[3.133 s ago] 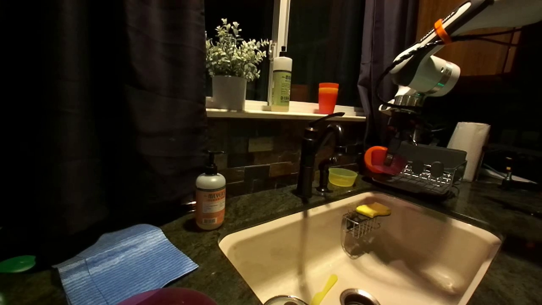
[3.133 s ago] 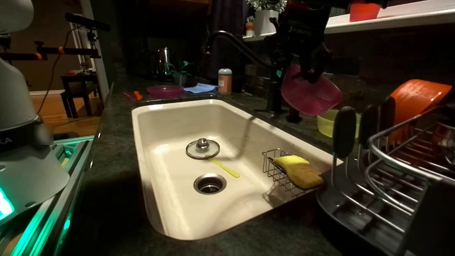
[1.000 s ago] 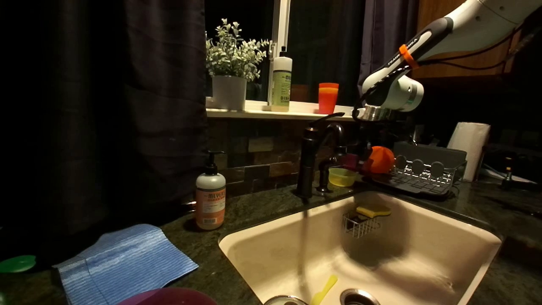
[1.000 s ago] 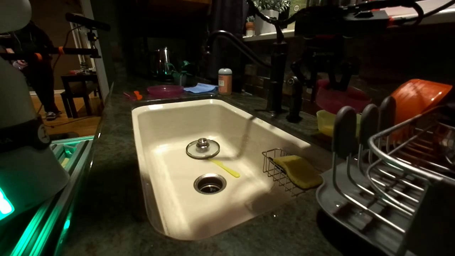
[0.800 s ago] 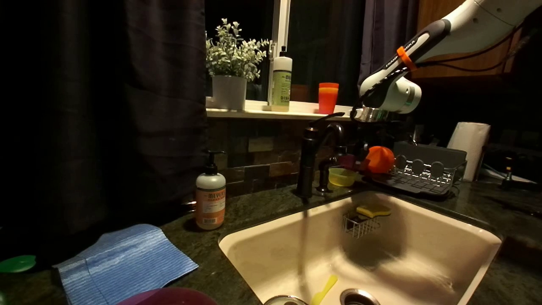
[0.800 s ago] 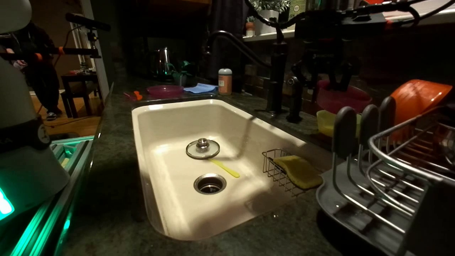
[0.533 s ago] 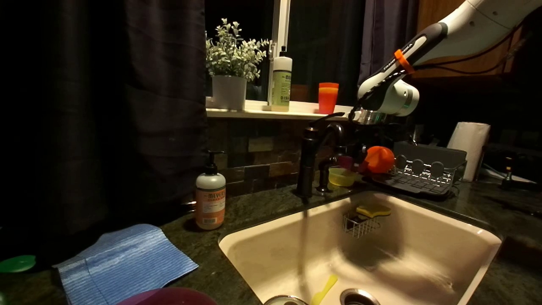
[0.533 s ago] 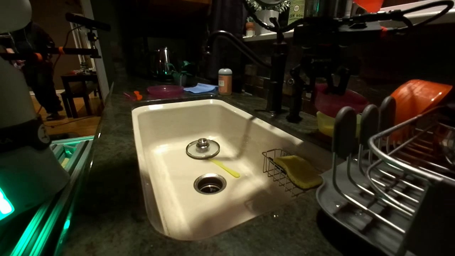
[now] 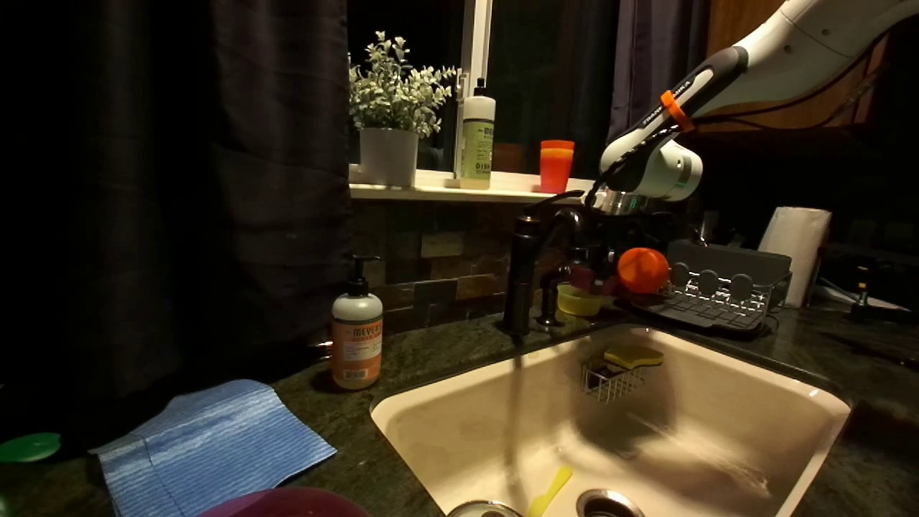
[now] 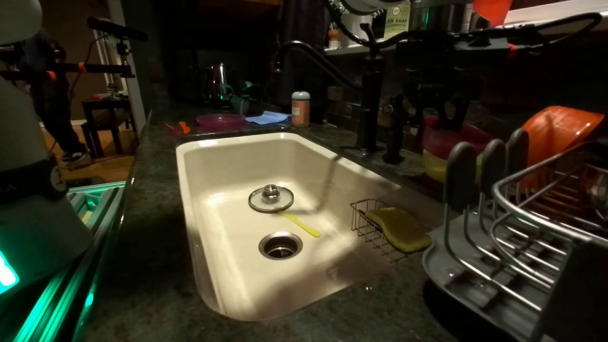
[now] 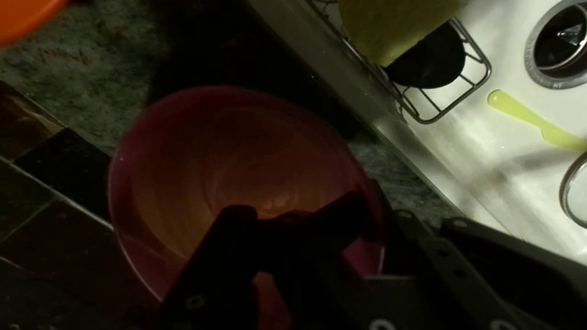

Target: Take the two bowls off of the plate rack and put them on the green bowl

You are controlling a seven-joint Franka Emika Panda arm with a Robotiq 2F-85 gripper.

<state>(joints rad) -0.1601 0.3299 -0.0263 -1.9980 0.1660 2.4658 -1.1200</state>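
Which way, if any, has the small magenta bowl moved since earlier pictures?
Yes: in an exterior view, the magenta bowl shifted left, from the plate rack toward the faucet.

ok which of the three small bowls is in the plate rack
The orange-red bowl, the one tilted up in the plate rack. The magenta-pink bowl is at the claw, over the green bowl, which sits outside the rack.

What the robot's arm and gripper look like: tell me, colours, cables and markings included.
The arm is white with rounded segments and a black section. An orange band wraps it, partly covering the lettering, and a black cable runs along it. The gripper is black, with jointed links and pale round fasteners in the wrist view.
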